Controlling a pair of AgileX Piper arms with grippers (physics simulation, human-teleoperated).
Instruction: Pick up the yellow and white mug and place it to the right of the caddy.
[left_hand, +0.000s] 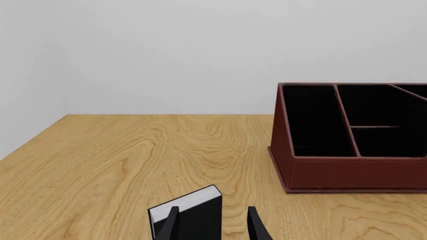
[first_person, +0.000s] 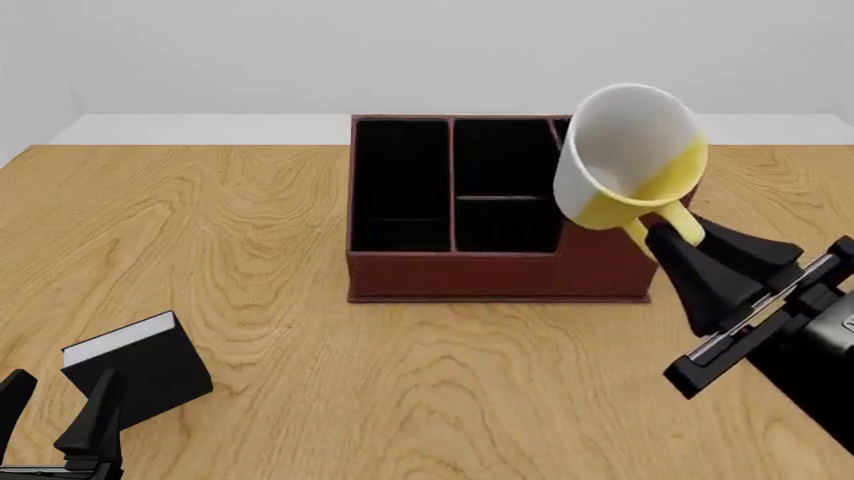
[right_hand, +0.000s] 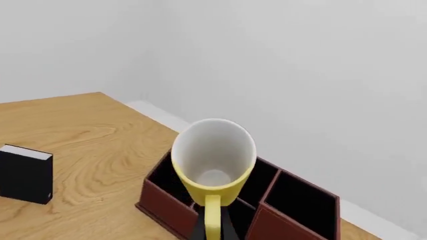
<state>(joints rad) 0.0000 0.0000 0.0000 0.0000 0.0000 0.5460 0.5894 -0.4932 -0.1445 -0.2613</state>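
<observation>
From the left wrist, the left gripper (left_hand: 213, 225) has its fingers (left_hand: 168, 225) spread and holding nothing, low over the desk (left_hand: 120, 165) with the book (left_hand: 190, 215) standing just ahead of them; the caddy (left_hand: 350, 137) sits further on, toward the far edge, and the mug is not in this view. A drift forward here would likely knock the book over. In the front view, the right gripper (first_person: 667, 235) has its fingers closed on the handle of the mug (first_person: 625, 155), which hangs tilted in the air over the caddy's (first_person: 494, 205) right end, its white mouth turned toward the camera. Held only by the handle, the mug could swing or slip, and lowering it now risks striking the caddy's wall or dropping it into a compartment rather than onto the bare desk (first_person: 747, 210) toward the right edge. From the right wrist, the mug (right_hand: 213, 162) leaves the fingertips showing on both sides of its handle and covers the middle of the caddy, with the landing spot only at the lower right edge, so judging clearance beside the caddy (right_hand: 293, 205) is hard.
</observation>
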